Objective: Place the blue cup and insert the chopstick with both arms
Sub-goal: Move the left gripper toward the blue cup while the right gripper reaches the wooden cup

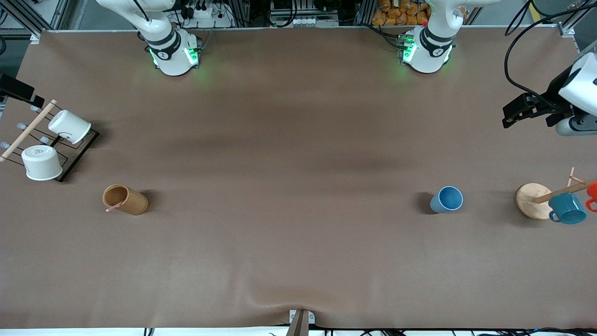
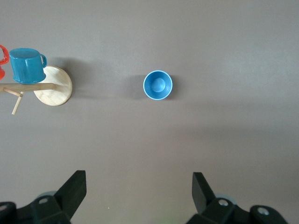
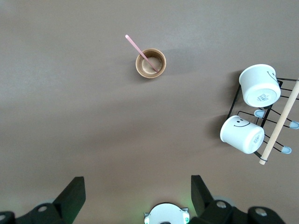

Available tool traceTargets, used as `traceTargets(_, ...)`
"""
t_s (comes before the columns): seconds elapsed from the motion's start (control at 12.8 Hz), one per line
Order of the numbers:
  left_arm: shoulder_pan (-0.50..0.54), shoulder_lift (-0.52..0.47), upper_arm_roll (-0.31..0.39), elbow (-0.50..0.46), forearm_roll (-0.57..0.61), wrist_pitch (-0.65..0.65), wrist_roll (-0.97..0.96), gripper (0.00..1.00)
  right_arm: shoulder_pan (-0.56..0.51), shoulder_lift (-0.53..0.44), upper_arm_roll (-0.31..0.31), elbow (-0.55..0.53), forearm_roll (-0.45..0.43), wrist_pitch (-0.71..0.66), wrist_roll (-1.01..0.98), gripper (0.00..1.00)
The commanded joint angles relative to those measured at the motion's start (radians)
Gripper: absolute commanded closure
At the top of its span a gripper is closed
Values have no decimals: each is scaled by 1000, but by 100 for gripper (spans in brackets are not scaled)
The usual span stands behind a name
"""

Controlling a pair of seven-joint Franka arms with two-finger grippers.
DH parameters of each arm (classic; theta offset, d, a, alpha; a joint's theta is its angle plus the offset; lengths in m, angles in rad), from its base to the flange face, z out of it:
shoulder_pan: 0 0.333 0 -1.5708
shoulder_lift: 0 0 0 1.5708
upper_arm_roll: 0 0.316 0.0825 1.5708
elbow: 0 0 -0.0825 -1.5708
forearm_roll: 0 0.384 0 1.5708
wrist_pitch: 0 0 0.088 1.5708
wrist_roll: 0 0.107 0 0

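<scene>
Below, blue cup [image 2: 158, 85] under spread left hand [image 2: 139, 190].

No words, brand names or numbers can be read anywhere in these views. There is a drawn smiley face on the side of one white cup [image 3: 242, 134], which hangs on the black wire rack [image 3: 280, 122] at the right arm's edge of the table. The other white cup [image 3: 259, 85] on that rack carries a small printed label on its bottom, and its print is too small to make out.
</scene>
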Motion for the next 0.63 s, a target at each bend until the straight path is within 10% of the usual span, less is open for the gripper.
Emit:
traceTargets(0.0, -2, -28, 3, -14, 16, -23, 11, 0, -5, -10, 9, 4, 13, -11, 3, 0)
traceTargets(0.55, 84, 45, 1, -47, 4, 50, 14, 0, 31, 27, 29, -1, 2, 7, -3, 0)
